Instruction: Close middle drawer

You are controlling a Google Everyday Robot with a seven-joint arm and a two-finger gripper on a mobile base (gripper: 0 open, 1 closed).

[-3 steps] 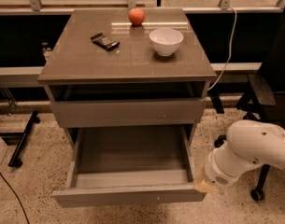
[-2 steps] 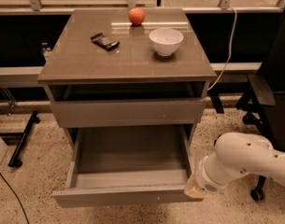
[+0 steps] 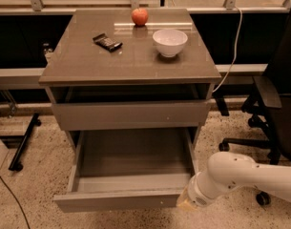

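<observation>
The middle drawer (image 3: 126,200) is standing pulled far out of the grey-brown cabinet (image 3: 88,63), toward the camera. Its long axis is running left to right across the view, and its flat front panel is facing the camera side, with the deep grey box lying open to above behind it. A tiny pale dot is showing on the front panel, near the right end. It is only a mark and is carrying no letters.

The gripper (image 3: 185,204) is sitting low at the right end of this front panel, at the front right corner of the drawer, and its pale tip is looking pressed against the panel edge. Whether the gripper is spread or closed up is not possible to say from here. The white arm (image 3: 240,171) is coming in from the right, just above the speckled floor (image 3: 35,175).

Above the middle drawer, the upper drawer (image 3: 130,114) is sticking out only a little.

On the cabinet top, a red apple (image 3: 140,16) is resting at the back edge, a white bowl (image 3: 170,42) is standing to the right, and a dark wrapped bar (image 3: 107,42) is lying to the left. Any writing on the wrapper is too small to read. A black office chair (image 3: 278,104) is standing to the right of the cabinet.
</observation>
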